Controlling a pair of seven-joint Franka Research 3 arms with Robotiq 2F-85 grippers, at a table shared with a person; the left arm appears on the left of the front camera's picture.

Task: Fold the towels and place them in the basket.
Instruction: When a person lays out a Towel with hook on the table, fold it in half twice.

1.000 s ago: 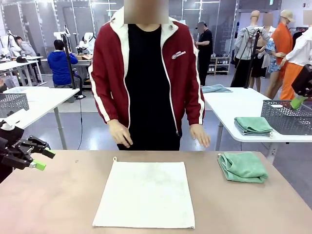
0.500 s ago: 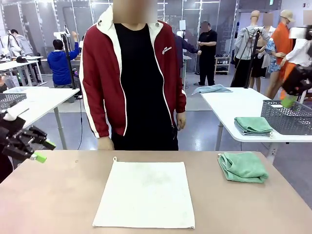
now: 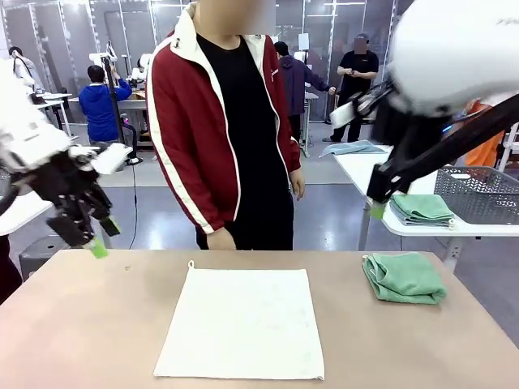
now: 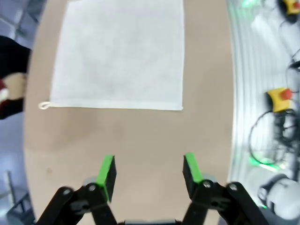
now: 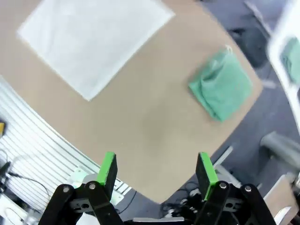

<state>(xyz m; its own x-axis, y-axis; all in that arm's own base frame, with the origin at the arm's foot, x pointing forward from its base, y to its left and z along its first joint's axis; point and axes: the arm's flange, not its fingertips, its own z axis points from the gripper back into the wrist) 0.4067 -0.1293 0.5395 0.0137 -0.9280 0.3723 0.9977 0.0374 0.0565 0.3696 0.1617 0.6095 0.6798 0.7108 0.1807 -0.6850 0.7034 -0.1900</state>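
Both towels outside grey mesh basket

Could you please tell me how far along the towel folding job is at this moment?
Done: the green towel looks folded and lies on the table, at the robot's right. In hand: nothing; the left gripper and the right gripper are both open and empty above the table. Left: the cream towel lies spread flat, unfolded, and both towels are not yet put away.
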